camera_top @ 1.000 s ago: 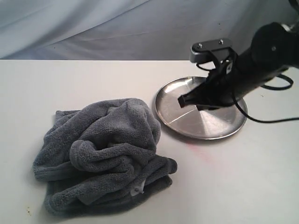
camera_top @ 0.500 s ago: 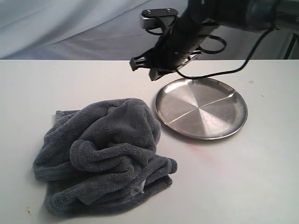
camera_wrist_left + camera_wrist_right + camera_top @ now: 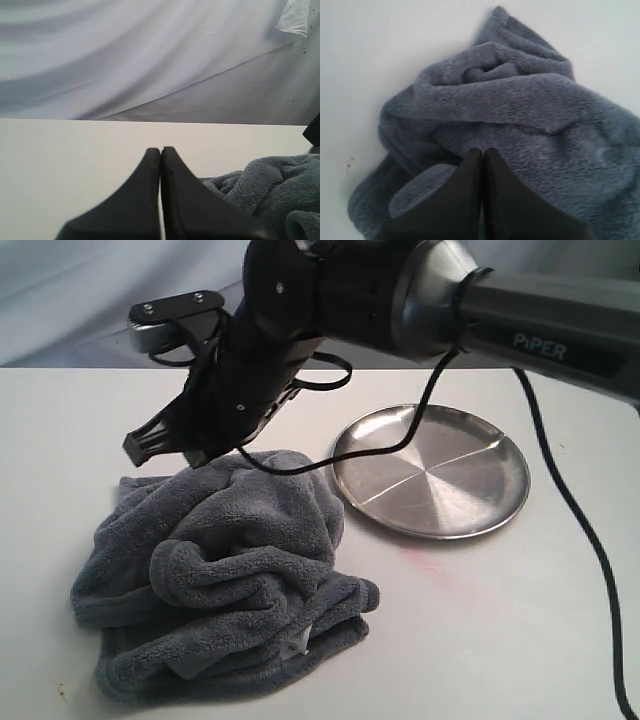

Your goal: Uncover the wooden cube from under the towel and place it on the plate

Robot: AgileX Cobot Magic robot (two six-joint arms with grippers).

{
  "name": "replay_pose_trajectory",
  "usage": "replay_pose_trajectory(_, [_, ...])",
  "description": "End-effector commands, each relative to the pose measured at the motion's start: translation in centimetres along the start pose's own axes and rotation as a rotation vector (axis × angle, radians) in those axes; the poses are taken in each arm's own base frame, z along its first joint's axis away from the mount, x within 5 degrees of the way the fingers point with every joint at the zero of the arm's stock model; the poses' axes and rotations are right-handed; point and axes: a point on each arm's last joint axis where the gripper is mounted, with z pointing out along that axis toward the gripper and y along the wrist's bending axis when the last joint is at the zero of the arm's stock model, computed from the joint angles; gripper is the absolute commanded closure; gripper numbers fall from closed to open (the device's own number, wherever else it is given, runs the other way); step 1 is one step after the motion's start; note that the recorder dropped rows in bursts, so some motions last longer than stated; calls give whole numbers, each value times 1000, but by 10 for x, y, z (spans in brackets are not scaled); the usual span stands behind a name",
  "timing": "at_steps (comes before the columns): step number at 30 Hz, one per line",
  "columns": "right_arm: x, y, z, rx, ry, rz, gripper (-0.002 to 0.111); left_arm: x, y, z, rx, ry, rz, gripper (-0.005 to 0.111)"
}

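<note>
Right pincer (image 3: 140, 444), tips together, hovers over the towel (image 3: 225, 570) — unopened, it could push rather than grip, shifting the hidden cube.

I work at a robot test bench, a lab setup rather than a home or a shop. The table (image 3: 520, 620) under me is a plain white slab with a few small specks on it. Behind it hangs a pale grey-blue cloth backdrop (image 3: 100, 300), creased and draped, closing off the scene; my left wrist view shows the same folds. My right arm (image 3: 560, 320) is black and grey with the word PIPER printed on it, and a black cable (image 3: 590, 540) hangs loose from it over the tabletop. The props laid out are a grey towel (image 3: 230, 560) and a metal plate (image 3: 430, 475).
</note>
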Motion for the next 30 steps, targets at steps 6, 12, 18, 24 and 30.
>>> replay_pose_trajectory(6, [17, 52, 3, -71, 154, -113, 108, 1, 0, 0, 1, 1, -2, 105])
replay_pose_trajectory(12, [34, 86, 8, -106, 234, -182, 108, 1, 0, 0, 1, 1, -2, 105])
replay_pose_trajectory(18, [72, 91, 28, -101, 322, -190, 108, 1, 0, 0, 1, 1, -2, 105])
replay_pose_trajectory(24, [119, 71, 17, -60, 297, -149, 108, 1, 0, 0, 1, 1, -2, 105])
replay_pose_trajectory(30, [152, 40, -25, -14, 229, -59, 108, 1, 0, 0, 1, 1, -2, 105])
